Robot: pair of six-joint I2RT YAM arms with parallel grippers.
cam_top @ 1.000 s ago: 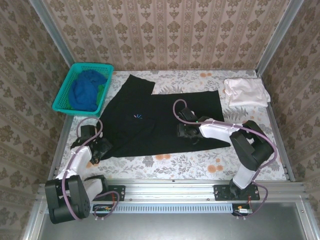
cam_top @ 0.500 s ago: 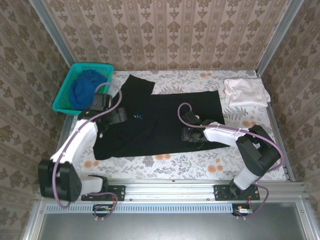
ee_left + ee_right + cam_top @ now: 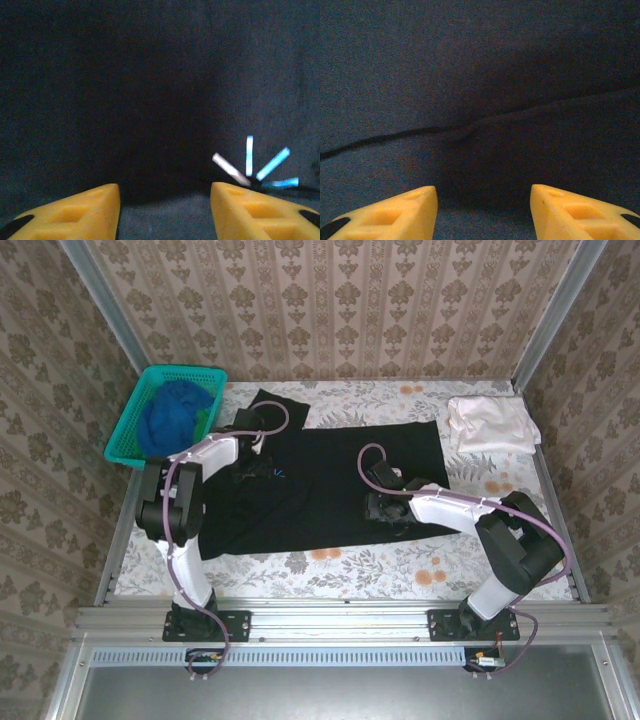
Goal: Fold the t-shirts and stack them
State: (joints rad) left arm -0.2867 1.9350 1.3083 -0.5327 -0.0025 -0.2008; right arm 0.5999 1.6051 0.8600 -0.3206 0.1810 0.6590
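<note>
A large black t-shirt lies spread across the middle of the table, its light-blue starburst mark on the left half. My left gripper is down on the shirt just left of that mark. In the left wrist view its yellow fingers stand apart over black cloth, the mark close to the right finger. My right gripper rests on the shirt's right half, open, with a crease running ahead of its fingers. A pale white-pink t-shirt lies folded at the far right. A blue t-shirt is bunched in the basket.
The teal mesh basket stands at the far left corner, partly over the table's edge. Metal frame posts and patterned walls close in both sides and the back. Bare flowered tabletop shows along the near edge in front of the shirt.
My left arm swung from the near left edge up and across onto the shirt beside the mark, and its jaws narrowed. The right gripper barely shifted.
</note>
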